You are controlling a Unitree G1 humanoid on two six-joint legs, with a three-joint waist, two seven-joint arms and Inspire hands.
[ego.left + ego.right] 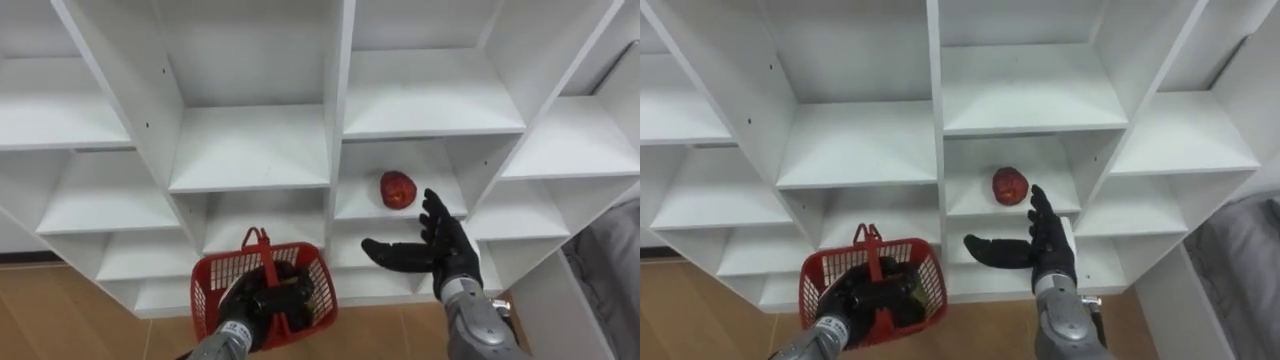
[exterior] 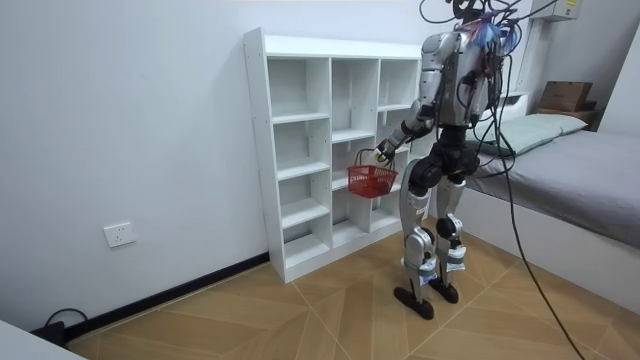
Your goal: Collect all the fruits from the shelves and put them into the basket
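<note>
White closet shelving faces you, with the red fruit lying alone in a middle compartment. It looks firm, light and smooth, likely to roll, so cup it from both sides. Your right hand hovers just below the fruit, fingers spread. Lower left of the fruit, your left hand is curled round the handle of the red basket, above the wooden floor.

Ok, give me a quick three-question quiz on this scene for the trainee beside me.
1. True or false: the right robot hand is shut on the round red fruit.
2. The left robot hand holds: A) the red plastic basket by its handle; B) a white towel; C) nothing.
3. How many fruits lie on the shelves of the white shelf closet?
Key: 1 false, it is open and apart from the fruit; 2 A; 3 one.
</note>
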